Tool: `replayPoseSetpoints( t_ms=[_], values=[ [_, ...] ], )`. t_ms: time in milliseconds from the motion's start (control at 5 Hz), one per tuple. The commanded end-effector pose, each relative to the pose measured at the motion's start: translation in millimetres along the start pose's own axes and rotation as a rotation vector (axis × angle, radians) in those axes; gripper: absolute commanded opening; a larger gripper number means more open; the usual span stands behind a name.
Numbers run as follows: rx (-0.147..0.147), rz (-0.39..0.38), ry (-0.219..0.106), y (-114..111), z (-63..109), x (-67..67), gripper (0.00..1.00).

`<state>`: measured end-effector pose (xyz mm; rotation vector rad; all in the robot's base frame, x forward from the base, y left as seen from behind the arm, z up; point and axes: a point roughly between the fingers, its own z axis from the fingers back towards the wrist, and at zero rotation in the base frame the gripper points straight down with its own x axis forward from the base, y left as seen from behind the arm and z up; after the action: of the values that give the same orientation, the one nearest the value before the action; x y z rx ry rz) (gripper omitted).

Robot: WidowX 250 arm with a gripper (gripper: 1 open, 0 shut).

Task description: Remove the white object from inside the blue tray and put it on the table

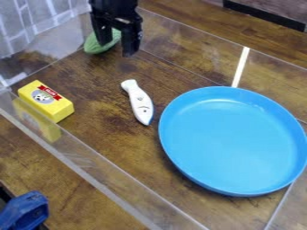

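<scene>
1. Small elongated white plastic fish-like toy (136, 100) w/ dark eye marks near its lower end lies flat on the dark brown wood-grain desk (108, 171). It's outside the tray, just left of its rim, not touching as far as visible.
2. Large round bright blue shallow plastic tray (234, 140) w/ raised rim sits at right-centre; inside looks bare blue.
3. White toy runs diagonally, tail end up-left, eye end down-right toward the tray.
4. Black robot pincer (118, 39) is at top, well apart from the white toy, pointing down at the desk. Its two fingers stand spread, released, nothing between them that I can make out.
5. Green knobbly toy (100, 40) sits right at the pincer, partly hidden behind the left finger; can't tell if they touch.
6. Yellow rectangular box (43, 101) w/ a red-and-white face label lies at left on the desk, well apart from the white toy and tray.
7. Thin pale stick-like streak (240, 67) stands just above the tray's top rim; could be an object or a glare line, can't tell.
8. Blue cloth-like item (21, 211) shows at bottom-left corner, cut off by the frame edge.
</scene>
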<state>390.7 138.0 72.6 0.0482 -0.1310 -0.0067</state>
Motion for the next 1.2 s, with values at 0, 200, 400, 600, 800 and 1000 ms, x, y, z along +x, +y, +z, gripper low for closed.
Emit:
replayPoseSetpoints(
  t_ms=[0,200,400,600,800,1000],
  values=[
    [0.022,0.011,-0.050,13.4,15.3,8.3,1.00],
    [0.019,0.008,-0.044,15.7,12.0,9.4,1.00],
    [0.015,0.010,-0.039,18.6,10.6,9.9,1.00],
    [0.011,0.010,-0.035,20.7,9.4,9.3,1.00],
    [0.007,0.012,-0.029,22.4,7.4,8.6,1.00],
    [0.005,0.014,-0.025,24.8,7.2,7.8,1.00]
  ],
)
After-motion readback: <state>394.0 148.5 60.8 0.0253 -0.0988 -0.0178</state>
